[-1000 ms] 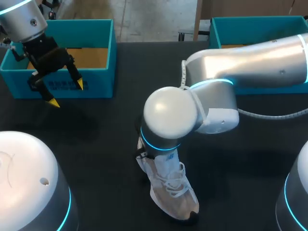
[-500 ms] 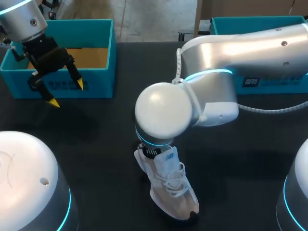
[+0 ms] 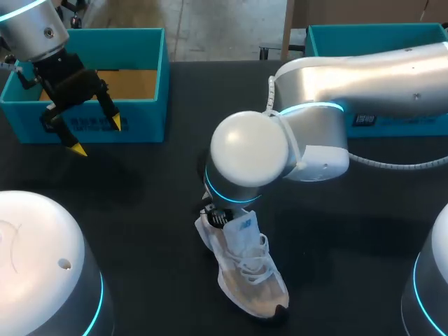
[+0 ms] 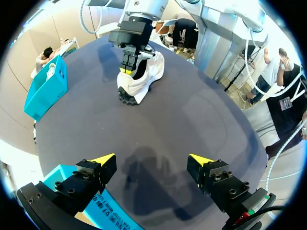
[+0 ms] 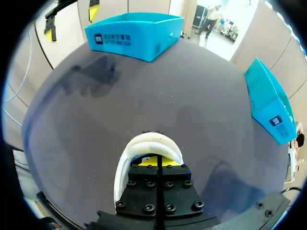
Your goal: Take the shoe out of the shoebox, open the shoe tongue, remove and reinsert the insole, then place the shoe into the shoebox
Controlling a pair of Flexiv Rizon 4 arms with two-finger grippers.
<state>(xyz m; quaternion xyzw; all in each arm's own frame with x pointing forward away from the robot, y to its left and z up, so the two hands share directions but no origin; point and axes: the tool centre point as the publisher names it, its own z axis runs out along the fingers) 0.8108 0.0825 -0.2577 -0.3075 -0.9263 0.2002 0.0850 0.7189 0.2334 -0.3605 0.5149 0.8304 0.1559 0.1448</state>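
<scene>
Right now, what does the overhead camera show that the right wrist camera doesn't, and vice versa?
Only the head view: the laces and toe of the white shoe; the right arm hides its heel. Only the right wrist view: the right gripper down in the shoe's heel opening. Both: the black table, the left shoebox, the right shoebox and the open left gripper.

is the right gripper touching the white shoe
Touching. In the left wrist view the right gripper is sunk into the opening of the white mesh shoe; the right wrist view shows the heel collar wrapped against it.
</scene>
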